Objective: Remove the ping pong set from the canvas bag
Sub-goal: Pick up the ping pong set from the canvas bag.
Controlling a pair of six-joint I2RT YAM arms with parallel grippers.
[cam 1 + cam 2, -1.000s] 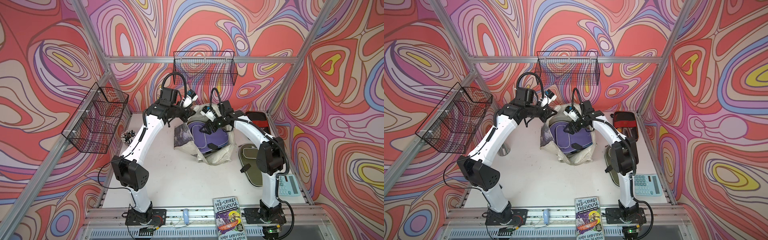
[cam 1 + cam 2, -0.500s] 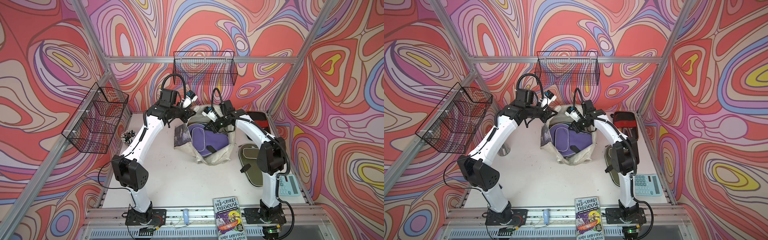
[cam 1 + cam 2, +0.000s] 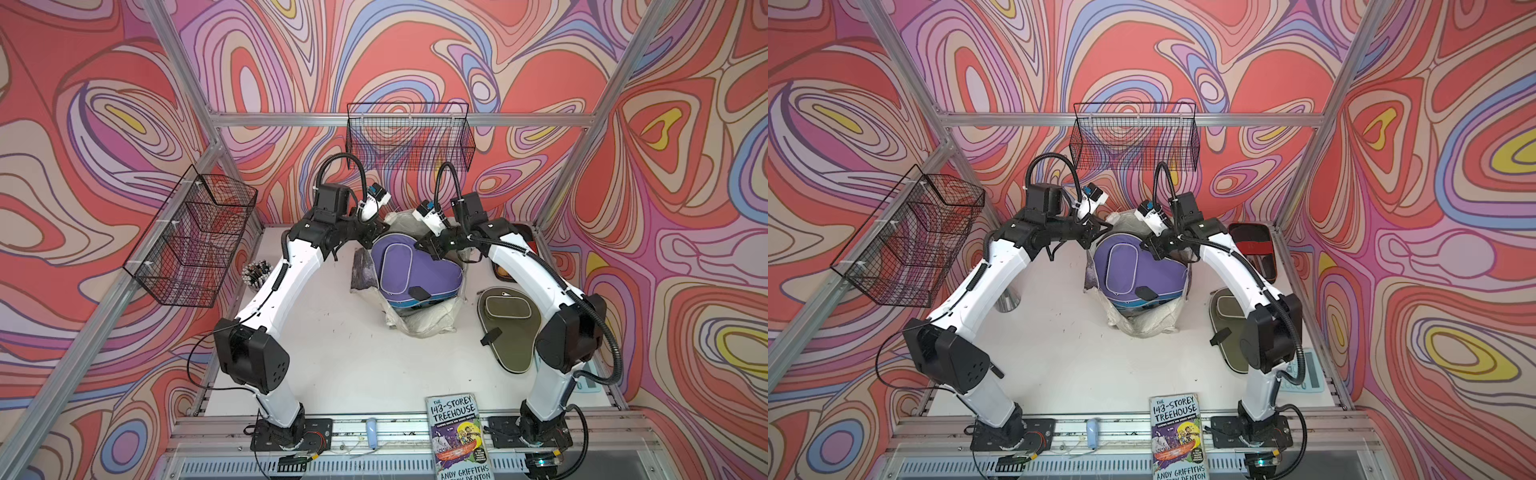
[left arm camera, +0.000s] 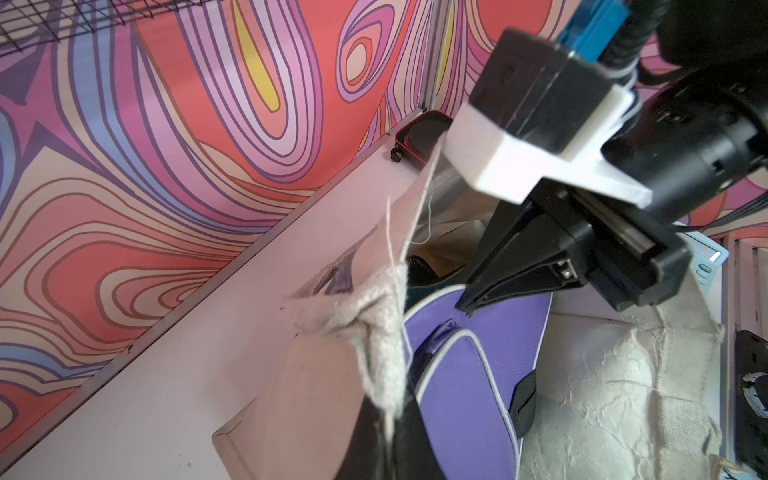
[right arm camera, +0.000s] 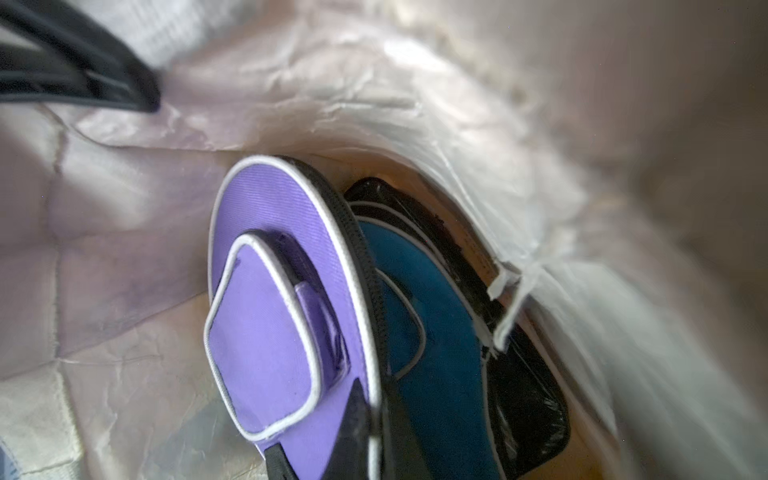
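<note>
The cream canvas bag [image 3: 419,326] lies open at mid-table. A purple paddle cover [image 3: 411,266] fills its mouth, with a blue cover [image 5: 432,332] and a black one [image 5: 528,395] stacked behind it. My left gripper [image 4: 390,440] is shut on the bag's frayed rim [image 4: 382,324] at the far side. My right gripper [image 5: 374,436] is shut on the zip edge of the purple cover [image 5: 270,332], and in both top views it [image 3: 426,245] sits at the cover's far edge. An olive cover [image 3: 505,328] and a red-and-black case [image 3: 1252,245] lie outside the bag.
A paperback book [image 3: 457,436] lies at the front edge and a pale blue calculator [image 3: 1304,374] at the right rail. Black wire baskets hang on the left wall [image 3: 195,237] and back wall [image 3: 409,137]. A pen cup [image 3: 255,272] stands by the left arm.
My right gripper's jaws have closed on the purple cover's edge. The left gripper has stayed shut on the bag rim without moving.
</note>
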